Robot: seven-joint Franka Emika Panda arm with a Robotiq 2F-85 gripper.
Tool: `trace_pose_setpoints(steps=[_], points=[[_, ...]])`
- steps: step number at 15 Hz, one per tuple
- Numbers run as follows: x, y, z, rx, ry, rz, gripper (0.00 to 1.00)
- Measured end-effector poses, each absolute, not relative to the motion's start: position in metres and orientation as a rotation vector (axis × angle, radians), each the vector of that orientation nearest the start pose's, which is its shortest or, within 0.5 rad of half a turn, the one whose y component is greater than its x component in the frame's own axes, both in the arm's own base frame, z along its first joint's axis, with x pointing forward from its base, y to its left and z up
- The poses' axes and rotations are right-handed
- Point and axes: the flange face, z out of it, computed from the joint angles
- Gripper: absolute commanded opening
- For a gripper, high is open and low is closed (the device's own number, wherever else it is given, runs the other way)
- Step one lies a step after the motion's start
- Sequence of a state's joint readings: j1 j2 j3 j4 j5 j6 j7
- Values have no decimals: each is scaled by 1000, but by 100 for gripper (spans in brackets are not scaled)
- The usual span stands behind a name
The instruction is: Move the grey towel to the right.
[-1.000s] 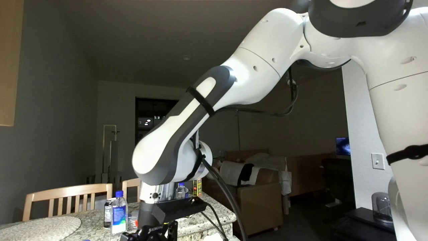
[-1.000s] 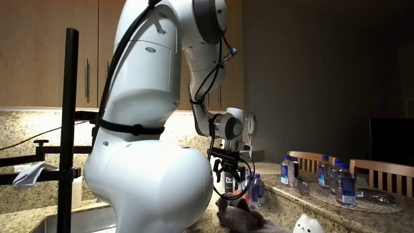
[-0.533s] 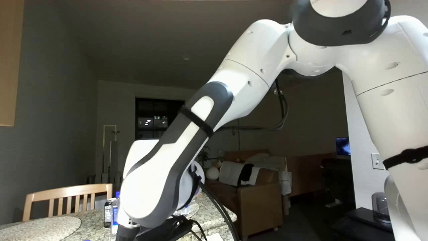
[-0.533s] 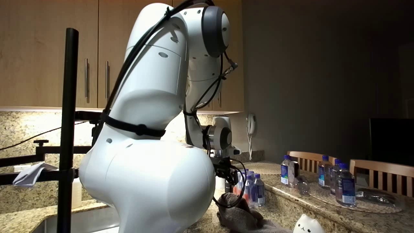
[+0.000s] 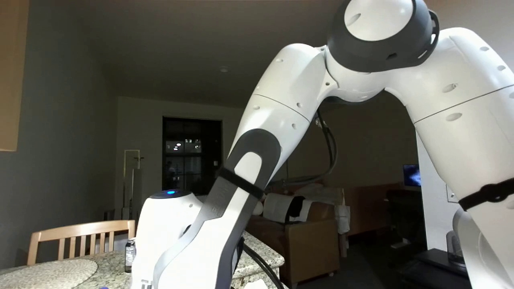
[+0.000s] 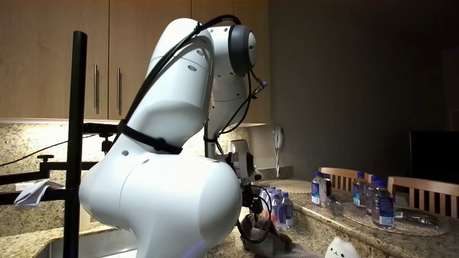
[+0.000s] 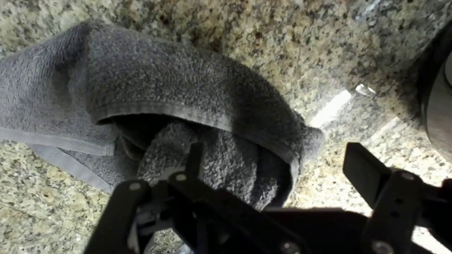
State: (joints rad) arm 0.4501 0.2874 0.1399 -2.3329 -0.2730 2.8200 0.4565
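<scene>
Nearest me, a white cat-faced figure (image 6: 340,249) sits near the grey towel (image 7: 169,77), which lies bunched on the granite counter (image 7: 353,53). The gripper (image 7: 279,165) hangs above, fingers wide apart, holding nothing: one over the towel, the other past its edge. Bare counter separates the towel from a round-sided object (image 7: 441,120) I can't identify. Farther off, bottles (image 6: 287,211) stand beside the raised ledge (image 6: 351,225).

In an exterior view the towel (image 6: 269,246) lies on the counter (image 6: 227,246) before clustered water bottles (image 6: 286,211), a cat figure (image 6: 340,249) to its right, the sink (image 6: 92,244) well to its left
</scene>
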Motion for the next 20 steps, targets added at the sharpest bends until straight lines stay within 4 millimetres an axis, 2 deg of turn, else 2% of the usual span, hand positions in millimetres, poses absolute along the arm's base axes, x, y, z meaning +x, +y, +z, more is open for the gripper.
trace_pose_setpoints(steps=[1,2,3,12,17,19,20], points=[[438,312,230,-3033,-578,-325,100],[437,314,227,-3035,-583,-319,75],[437,315,225,-3036,-589,-315,74],[432,321,207,-3045,-611,-273,13],[436,319,207,-3049,-603,-277,5],[439,319,209,-3050,-596,-285,10],[442,318,211,-3051,-592,-290,9]])
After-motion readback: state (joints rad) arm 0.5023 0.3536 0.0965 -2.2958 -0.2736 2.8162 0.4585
